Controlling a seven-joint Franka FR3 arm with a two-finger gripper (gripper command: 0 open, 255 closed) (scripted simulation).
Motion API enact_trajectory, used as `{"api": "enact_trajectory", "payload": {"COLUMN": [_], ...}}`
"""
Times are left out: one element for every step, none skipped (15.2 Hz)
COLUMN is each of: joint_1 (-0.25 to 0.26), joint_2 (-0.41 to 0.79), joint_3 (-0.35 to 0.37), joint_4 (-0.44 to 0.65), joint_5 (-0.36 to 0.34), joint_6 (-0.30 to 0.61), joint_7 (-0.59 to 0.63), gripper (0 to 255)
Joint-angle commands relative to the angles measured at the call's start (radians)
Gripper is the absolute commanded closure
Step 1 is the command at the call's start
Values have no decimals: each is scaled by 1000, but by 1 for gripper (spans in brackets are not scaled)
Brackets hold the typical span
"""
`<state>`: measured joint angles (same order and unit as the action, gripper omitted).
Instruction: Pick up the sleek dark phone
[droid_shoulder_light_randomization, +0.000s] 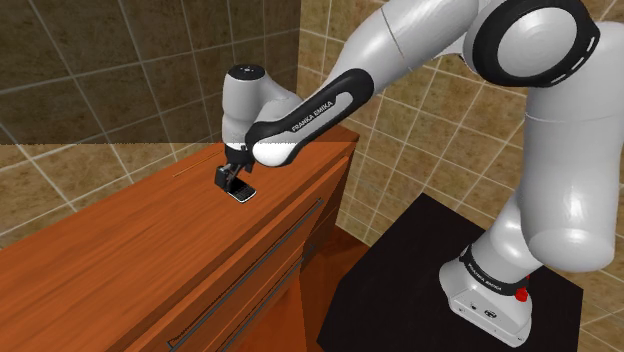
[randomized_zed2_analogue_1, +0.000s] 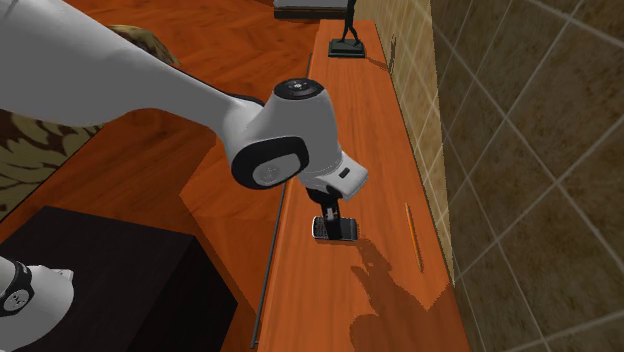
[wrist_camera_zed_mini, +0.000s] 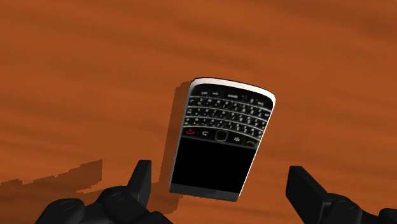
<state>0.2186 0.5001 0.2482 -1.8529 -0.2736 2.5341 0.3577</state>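
Observation:
A dark phone (wrist_camera_zed_mini: 219, 137) with a small keyboard, a black screen and a silver rim lies flat on the orange-brown wooden cabinet top (droid_shoulder_light_randomization: 120, 250). My gripper (wrist_camera_zed_mini: 221, 172) hangs just above it, open, one finger on each side of the phone's screen end and neither touching it. In the shoulder view the gripper (droid_shoulder_light_randomization: 232, 180) points down over the phone (droid_shoulder_light_randomization: 243, 193), close to the cabinet's front edge. The second exterior view has the phone (randomized_zed2_analogue_1: 338, 230) right under the gripper (randomized_zed2_analogue_1: 328, 215).
A thin pencil-like stick (randomized_zed2_analogue_1: 412, 235) lies on the cabinet top near the tiled wall (randomized_zed2_analogue_1: 520, 150). A dark figurine (randomized_zed2_analogue_1: 348, 35) stands at the far end. The black stand (droid_shoulder_light_randomization: 440, 290) sits beside the cabinet's drawer front (droid_shoulder_light_randomization: 270, 270).

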Motion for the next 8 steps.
{"api": "enact_trajectory", "payload": {"joint_1": [8,10,12,14,17,18,18,19], "joint_2": [32,41,50,59,69,74,74,76], "joint_3": [-8,-11,-14,-18,-21,-23,-23,-23], "joint_4": [11,11,11,11,11,11,11,13], "joint_5": [-11,-15,-19,-23,-27,-30,-30,-30], "joint_6": [21,30,39,49,58,63,63,63], "joint_7": [7,11,14,17,20,22,22,23], "gripper": [0,0,0,0,0,0,0,255]}}
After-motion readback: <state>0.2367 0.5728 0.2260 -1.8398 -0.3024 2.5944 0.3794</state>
